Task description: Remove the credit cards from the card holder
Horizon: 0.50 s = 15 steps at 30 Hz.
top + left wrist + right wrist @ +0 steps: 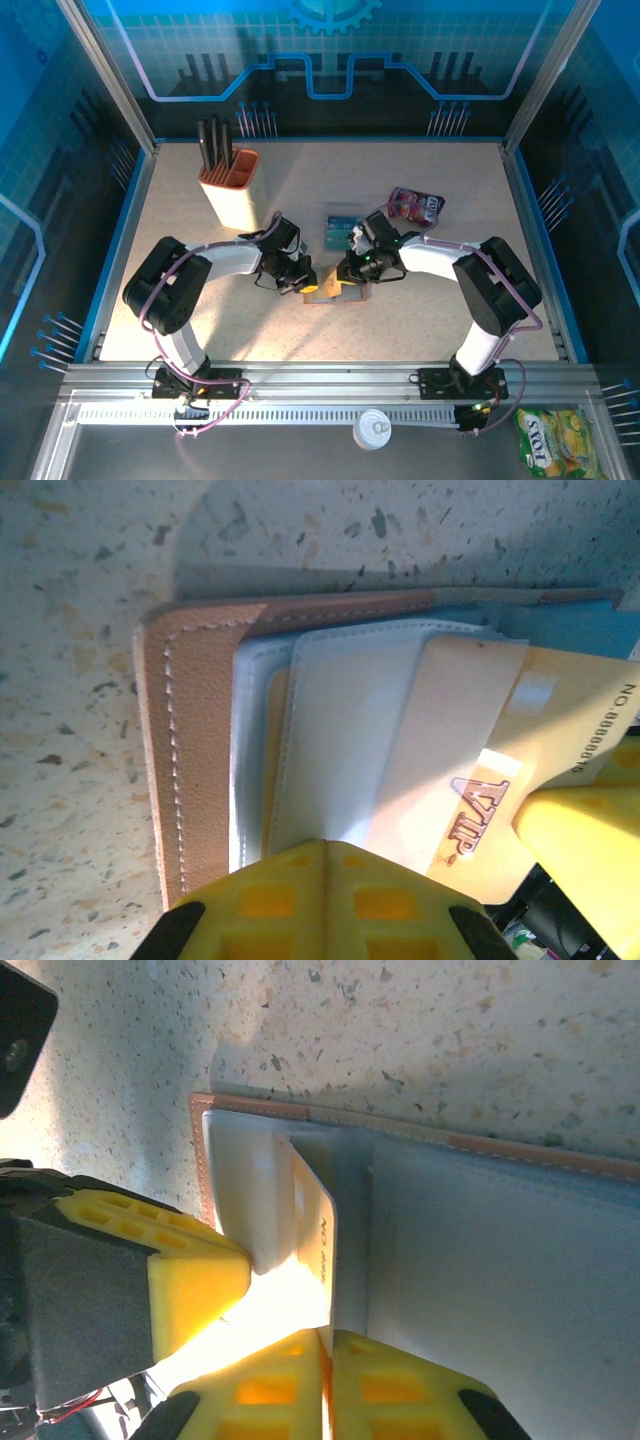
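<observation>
Card holder (190, 750) lies open on the bench (400, 330), right between the two arms. Left gripper (325, 890) has its jaws closed tight, tips bearing down on the grey-blue pocket side. That reads as a pin to stop the wallet sliding, though whether it also nips the leather edge is hard to say from here. Right gripper (326, 1360) has its jaws closing on the edge of the yellow card (318, 1245), which stands partly out of its slot. So one anchors and one is set to draw. Teal cards (340, 232) lie in a clear tray on the bench just beyond, near the snack pouch (415, 207).
</observation>
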### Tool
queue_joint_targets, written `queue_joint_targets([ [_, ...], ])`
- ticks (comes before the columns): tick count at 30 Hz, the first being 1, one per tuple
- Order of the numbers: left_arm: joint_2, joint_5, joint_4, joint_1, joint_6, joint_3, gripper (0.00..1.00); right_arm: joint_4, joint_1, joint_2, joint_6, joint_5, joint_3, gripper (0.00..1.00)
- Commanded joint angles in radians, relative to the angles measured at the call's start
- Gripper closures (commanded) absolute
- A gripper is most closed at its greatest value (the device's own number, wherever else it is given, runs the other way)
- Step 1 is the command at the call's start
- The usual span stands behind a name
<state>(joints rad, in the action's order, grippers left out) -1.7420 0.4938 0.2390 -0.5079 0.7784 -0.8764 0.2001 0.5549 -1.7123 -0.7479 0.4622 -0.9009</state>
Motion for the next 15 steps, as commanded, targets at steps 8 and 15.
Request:
queue_joint_targets([
  [8,0.008,-0.017,0.058,-0.007,-0.018,-0.028,1.00,0.098,-0.037,0.087,0.067,-0.023,0.001,0.92],
  [15,0.029,-0.019,0.069,-0.007,-0.020,-0.062,1.00,0.182,-0.052,0.120,0.147,-0.041,-0.061,0.93],
])
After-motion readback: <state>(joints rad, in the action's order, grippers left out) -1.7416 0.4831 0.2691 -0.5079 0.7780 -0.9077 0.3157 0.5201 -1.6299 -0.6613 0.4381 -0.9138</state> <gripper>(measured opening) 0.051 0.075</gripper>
